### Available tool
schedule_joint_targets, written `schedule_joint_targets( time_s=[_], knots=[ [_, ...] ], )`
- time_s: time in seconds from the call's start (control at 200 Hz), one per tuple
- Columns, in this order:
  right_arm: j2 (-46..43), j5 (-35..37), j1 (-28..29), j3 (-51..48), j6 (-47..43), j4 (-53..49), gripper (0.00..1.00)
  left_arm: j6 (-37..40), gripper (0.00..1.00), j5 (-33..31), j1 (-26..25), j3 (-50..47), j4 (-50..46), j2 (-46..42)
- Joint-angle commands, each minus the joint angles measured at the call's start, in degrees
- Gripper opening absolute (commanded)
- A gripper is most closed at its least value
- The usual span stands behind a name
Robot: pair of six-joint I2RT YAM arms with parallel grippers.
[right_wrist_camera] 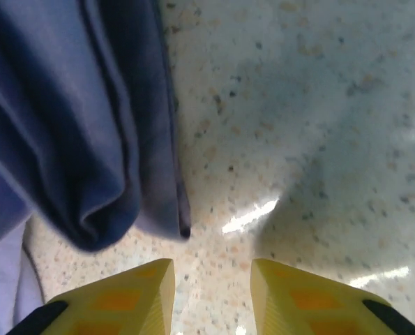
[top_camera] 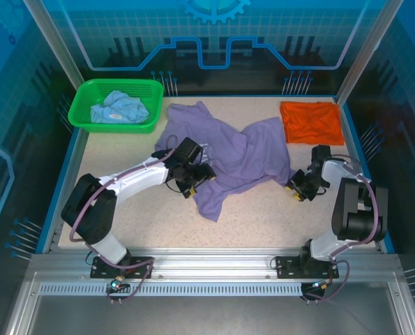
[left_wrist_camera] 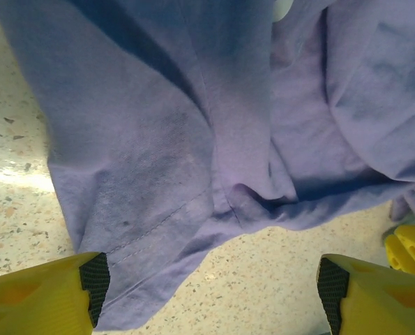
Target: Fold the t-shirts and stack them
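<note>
The lavender t-shirt (top_camera: 235, 157) lies crumpled mid-tabletop (top_camera: 263, 216), its folds hiding much of its front. The left claw (top_camera: 194, 180) sits at its 7 o'clock edge; in the wrist view its fingers (left_wrist_camera: 88, 283) stand wide apart, gripping nothing, with the hem just at the left pad. The right claw (top_camera: 296, 191) sits at the shirt's 4 o'clock corner, slightly parted over bare tabletop beside a dark fold. The orange t-shirt (top_camera: 312, 122) lies flat at 2 o'clock. The light blue t-shirt (top_camera: 120, 108) is bunched in the green basket (top_camera: 81, 115) at 10 o'clock.
</note>
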Motion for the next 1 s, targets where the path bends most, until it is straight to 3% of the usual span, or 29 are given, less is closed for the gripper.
schedule_joint_targets(
  time_s=[0.0,0.62,0.995],
  knots=[
    [2.8,-1.8,-0.8,2.0,-1.5,2.0,0.33,-2.8,0.8,-4.8,-1.8,1.8,-0.1,1.6],
    [7.1,1.3,1.7,5.7,-1.5,1.4,0.3,3.5,0.8,-10.3,-2.9,1.1,-4.0,1.0],
    [10.7,2.1,2.6,6.8,-1.9,1.3,0.0,7.2,0.67,-11.6,-4.3,6.8,-8.2,5.3]
  ],
)
